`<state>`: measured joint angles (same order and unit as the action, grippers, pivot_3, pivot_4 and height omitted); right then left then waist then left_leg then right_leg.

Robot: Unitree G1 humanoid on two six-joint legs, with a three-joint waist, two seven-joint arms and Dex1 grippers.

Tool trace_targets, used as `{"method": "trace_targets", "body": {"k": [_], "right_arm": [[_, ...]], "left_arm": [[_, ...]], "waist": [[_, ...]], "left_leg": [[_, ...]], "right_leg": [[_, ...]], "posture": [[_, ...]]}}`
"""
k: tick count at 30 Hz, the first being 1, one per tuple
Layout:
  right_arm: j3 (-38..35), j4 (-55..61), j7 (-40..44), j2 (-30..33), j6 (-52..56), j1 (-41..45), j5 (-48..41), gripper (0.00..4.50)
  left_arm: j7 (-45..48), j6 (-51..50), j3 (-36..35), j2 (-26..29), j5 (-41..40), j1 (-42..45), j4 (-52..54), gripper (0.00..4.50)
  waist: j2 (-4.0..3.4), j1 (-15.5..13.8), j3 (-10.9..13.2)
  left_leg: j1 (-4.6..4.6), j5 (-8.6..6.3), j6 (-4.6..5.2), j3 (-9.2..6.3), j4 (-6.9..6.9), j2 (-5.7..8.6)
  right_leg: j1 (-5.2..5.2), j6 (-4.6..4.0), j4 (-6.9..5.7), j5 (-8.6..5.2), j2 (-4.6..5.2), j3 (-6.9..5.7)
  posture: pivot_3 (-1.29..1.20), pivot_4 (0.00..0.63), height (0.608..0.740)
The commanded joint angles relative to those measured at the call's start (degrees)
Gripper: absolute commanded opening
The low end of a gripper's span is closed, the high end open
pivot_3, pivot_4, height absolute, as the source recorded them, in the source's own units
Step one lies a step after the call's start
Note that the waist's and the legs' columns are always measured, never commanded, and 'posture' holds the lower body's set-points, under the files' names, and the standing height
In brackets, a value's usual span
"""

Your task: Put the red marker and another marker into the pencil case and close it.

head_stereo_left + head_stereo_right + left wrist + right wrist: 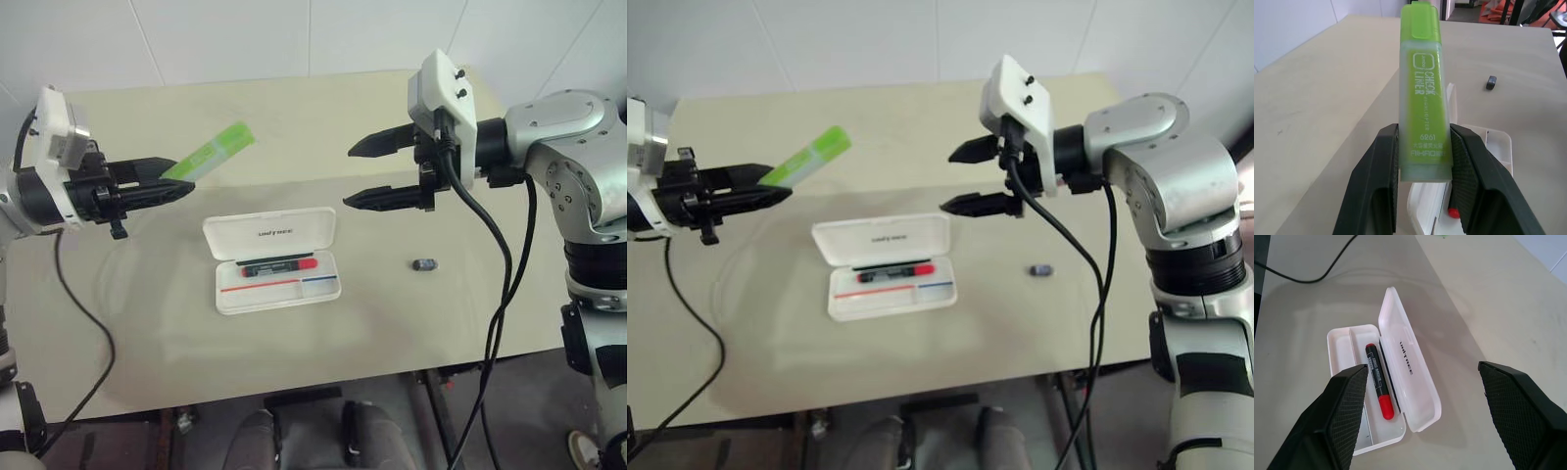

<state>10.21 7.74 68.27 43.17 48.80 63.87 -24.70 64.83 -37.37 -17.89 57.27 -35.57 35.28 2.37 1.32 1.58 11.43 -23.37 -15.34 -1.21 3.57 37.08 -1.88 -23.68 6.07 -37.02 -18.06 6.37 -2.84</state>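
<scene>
The left end effector (181,186) hangs above the table (118,323), off to the left of the case (274,262), its two fingers (1376,181) clamped on the pale lower end of the green marker (208,152), which juts up and forward at a slant; the step in hand, by the look of it, is carrying this marker over to the case and laying it inside; to do that well the arm should bring the marker above the open tray, turn it to lie along the tray's length, parallel to the red marker (279,264), and lower it into the free strip nearer the front wall before the fingers part; a release from height or at a slant risks the marker bouncing out or propping on the rim, which would stop the lid from shutting; the right end effector (358,174) hovers above and to the right of the case with its fingers spread wide and nothing between them, well placed to tip the lid over afterwards; the case lies open on the table, lid tilted back on its hinge; the tray holds the red marker, lying lengthwise close to the hinge side; a small dark object (424,265) sits on the table to the right, well apart from the case.
</scene>
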Motion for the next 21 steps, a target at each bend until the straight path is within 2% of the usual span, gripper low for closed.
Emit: {"method": "trace_targets", "body": {"k": [1, 4, 10, 16, 21], "right_arm": [[-3.28, 4.08, -0.21, 2.82, 1.65, -0.56, -1.88, 3.81], [-3.9, 6.15, -0.67, 3.9, 3.24, -1.59, -3.14, 3.81], [-4.82, 8.39, -2.15, 4.68, 4.84, -3.07, -4.78, 3.81], [-5.14, 9.78, -3.21, 5.17, 5.57, -3.98, -6.34, 3.81], [-4.88, 10.62, -3.27, 5.4, 6.01, -4.78, -7.56, 3.81]], "left_arm": [[2.82, -2.81, 0.56, 2.24, -3.29, -2.22, 6.52, 1.09], [5.97, -4.18, 0.6, 4.03, -4.82, -7.36, 11.13, 1.09], [7.12, -3.59, 1.25, 4.67, -4.7, -11.14, 13.41, 1.09], [7.19, 1.7, 5.43, 5.77, 0.99, -15.57, 16.27, 1.09], [5.62, 4.61, 8.95, 4.61, 4.35, -16.11, 17.05, 1.09]], "waist": [[0.0, -0.03, 0.0], [0.0, 0.02, 0.01], [0.0, 0.0, 0.01], [0.0, 0.0, 0.01], [0.0, -0.05, 0.01]], "left_leg": [[-0.04, -0.01, 0.01, 0.0, 0.01, 0.01], [-0.04, -0.07, 0.05, 0.06, 0.01, 0.03], [0.04, -0.08, 0.06, 0.07, 0.05, 0.0], [0.03, -0.15, 0.16, 0.1, 0.01, 0.02], [0.03, -0.28, 0.37, 0.11, 0.08, 0.02]], "right_leg": [[0.0, 0.0, 0.05, 0.0, 0.01, 0.0], [0.0, 0.01, 0.12, 0.01, 0.06, 0.06], [0.02, 0.01, 0.11, 0.01, 0.02, 0.09], [0.01, 0.01, 0.12, 0.0, 0.04, 0.11], [0.02, 0.01, 0.12, 0.01, 0.04, 0.12]], "posture": [[0.0, 0.15, 0.74], [0.0, 0.15, 0.74], [0.0, 0.15, 0.74], [0.0, 0.15, 0.74], [0.0, 0.15, 0.74]]}}
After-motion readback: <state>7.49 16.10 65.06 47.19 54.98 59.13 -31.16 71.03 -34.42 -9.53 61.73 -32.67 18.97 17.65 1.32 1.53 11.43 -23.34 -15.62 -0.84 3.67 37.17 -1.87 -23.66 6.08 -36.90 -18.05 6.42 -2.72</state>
